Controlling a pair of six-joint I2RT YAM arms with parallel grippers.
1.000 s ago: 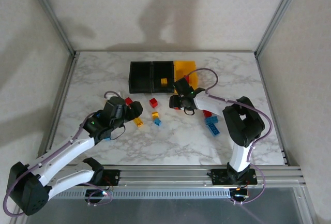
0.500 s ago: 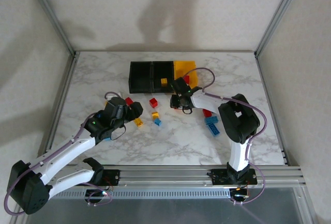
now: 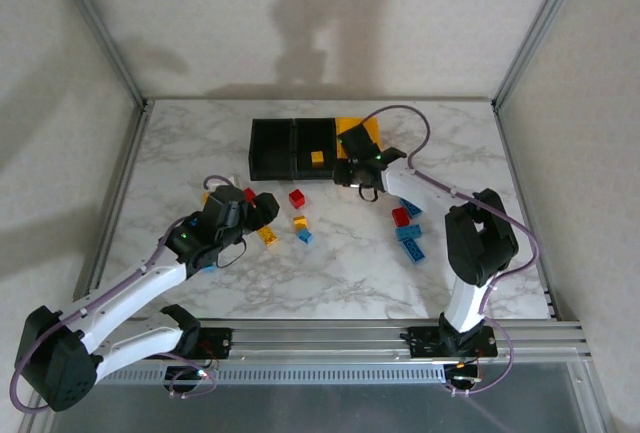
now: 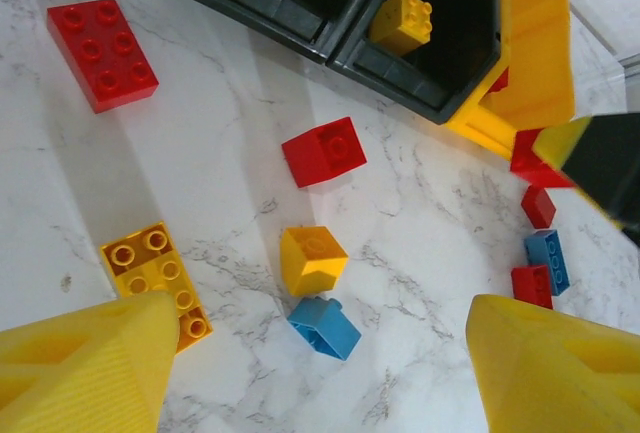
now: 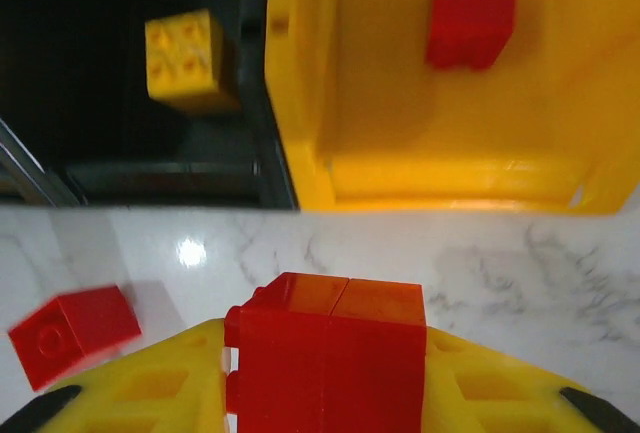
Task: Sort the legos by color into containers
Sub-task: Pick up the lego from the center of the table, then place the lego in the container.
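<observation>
Right hand (image 5: 325,393) grips a red brick (image 5: 330,338) just short of the yellow bin (image 5: 450,178), next carry it in and let go, while left hand (image 4: 320,363) hovers wide above loose bricks (image 4: 313,258)

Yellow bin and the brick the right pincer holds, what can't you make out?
Top view: the right pincer and its wrist cover much of the yellow bin, so its contents cannot be counted.
Right wrist view: the red brick in the bin is cut off by the top edge.
Right wrist view: the held red brick runs off the bottom edge, so its full length is unclear.
</observation>
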